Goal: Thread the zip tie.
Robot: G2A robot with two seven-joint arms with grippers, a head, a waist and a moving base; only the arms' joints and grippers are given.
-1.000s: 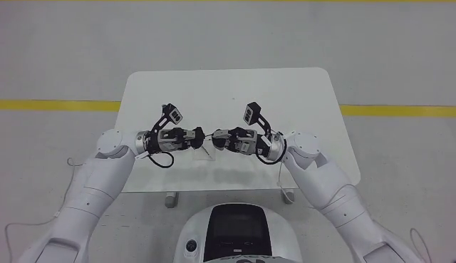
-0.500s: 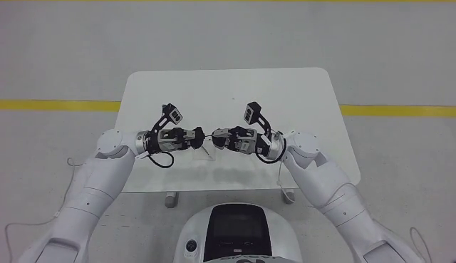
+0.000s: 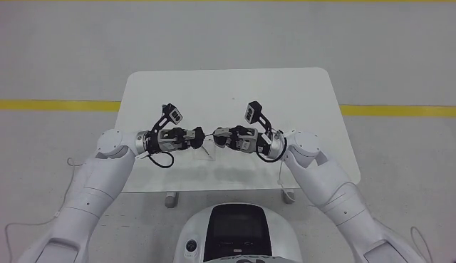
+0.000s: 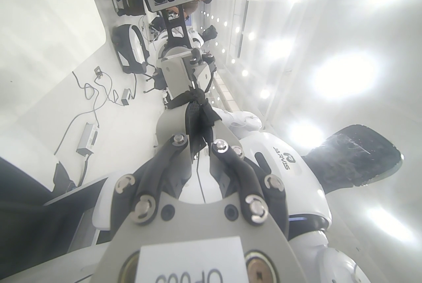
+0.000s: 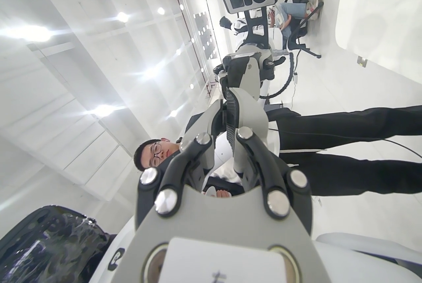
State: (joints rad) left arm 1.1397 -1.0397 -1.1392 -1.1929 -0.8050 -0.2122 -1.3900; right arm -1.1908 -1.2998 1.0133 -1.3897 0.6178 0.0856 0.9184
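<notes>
Judging against the top view of a second ago, next to nothing is being changed: the left gripper (image 3: 198,135) and the right gripper (image 3: 218,136) are still being held tip to tip above the near part of the table (image 3: 285,92), with the right wrist being nudged only a trace. A slow pull-through is being attempted rather than a fine alignment, and the threading is being read as not yet done. The left jaws are being kept pressed together on a thin dark strand, taken to be the zip tie (image 4: 200,179), which is being trailed back between the fingers. The right jaws are likewise being kept pressed together on the strand. The tie's head is being hidden where the tips meet.
</notes>
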